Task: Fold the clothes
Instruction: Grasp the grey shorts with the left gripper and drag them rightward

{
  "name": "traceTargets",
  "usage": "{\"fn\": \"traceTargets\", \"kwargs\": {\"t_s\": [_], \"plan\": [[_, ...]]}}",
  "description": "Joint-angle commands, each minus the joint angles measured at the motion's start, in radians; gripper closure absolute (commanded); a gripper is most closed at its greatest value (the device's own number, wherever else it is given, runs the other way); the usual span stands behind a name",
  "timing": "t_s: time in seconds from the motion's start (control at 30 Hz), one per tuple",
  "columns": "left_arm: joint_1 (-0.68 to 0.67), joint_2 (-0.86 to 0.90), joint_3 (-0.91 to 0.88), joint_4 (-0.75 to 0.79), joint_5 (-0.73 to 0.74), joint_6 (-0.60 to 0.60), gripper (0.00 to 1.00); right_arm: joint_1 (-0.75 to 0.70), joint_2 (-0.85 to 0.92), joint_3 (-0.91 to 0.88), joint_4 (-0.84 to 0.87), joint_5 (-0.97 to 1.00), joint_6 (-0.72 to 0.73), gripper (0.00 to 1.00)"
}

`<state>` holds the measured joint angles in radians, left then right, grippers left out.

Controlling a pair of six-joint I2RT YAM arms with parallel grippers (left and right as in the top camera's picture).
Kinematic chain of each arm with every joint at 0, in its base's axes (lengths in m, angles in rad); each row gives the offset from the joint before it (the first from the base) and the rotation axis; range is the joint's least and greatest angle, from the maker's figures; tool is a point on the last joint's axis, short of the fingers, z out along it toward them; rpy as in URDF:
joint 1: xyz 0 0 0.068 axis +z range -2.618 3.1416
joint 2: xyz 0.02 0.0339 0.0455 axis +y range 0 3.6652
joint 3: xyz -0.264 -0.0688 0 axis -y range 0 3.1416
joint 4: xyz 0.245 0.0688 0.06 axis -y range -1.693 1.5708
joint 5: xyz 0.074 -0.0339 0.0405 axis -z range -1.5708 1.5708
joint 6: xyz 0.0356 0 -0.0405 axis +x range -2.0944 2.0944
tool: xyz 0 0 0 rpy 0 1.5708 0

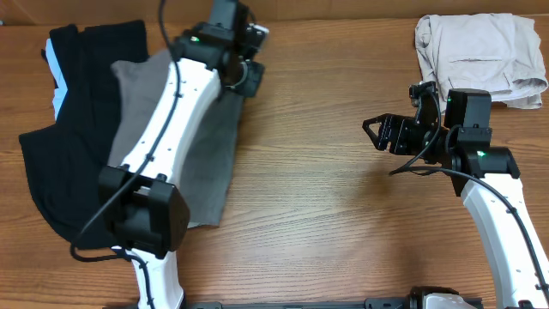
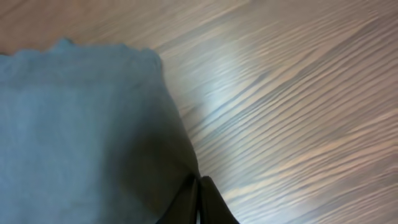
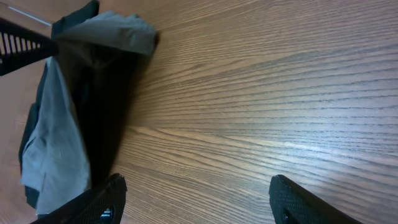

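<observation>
The grey shorts (image 1: 206,167) lie at the left of the table (image 1: 326,223), partly over a black garment (image 1: 73,129). The left arm crosses above and hides much of them. The left gripper (image 2: 199,193) has its jaws pressed together, seemingly pinching the shorts' far right edge, though that view is blurred. The right gripper (image 1: 375,133) hangs wide open over the wood, holding nothing. Beige shorts (image 1: 480,51) sit far right.
</observation>
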<state>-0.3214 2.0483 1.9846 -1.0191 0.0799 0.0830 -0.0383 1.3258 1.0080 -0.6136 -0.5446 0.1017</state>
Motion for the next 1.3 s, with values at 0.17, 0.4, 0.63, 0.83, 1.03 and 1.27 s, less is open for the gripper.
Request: {"fn": "traceTargets", "kwargs": {"t_s": [0.17,0.4,0.63,0.83,1.03,1.27], "plan": [[-0.081,-0.008,0.0,0.149,0.228,-0.088,0.96,0.003,-0.003,0.026,0.01,-0.007,0.003,0.24],[-0.14,-0.008,0.0,0.263,0.344,-0.098,0.83,0.003,-0.003,0.026,0.033,-0.008,0.044,0.26],[-0.119,-0.008,0.044,0.143,0.309,-0.1,0.0,0.003,-0.003,0.026,0.054,-0.008,0.056,0.25],[0.07,-0.008,0.033,-0.105,0.187,-0.11,0.0,0.004,-0.003,0.026,0.048,0.001,0.048,0.25],[0.302,-0.006,-0.093,-0.099,0.175,-0.114,0.0,0.004,-0.003,0.026,0.048,0.012,0.048,0.25],[0.448,-0.006,-0.39,0.033,0.287,-0.104,0.19,0.004,-0.003,0.026,0.054,0.012,0.048,0.26]]}}
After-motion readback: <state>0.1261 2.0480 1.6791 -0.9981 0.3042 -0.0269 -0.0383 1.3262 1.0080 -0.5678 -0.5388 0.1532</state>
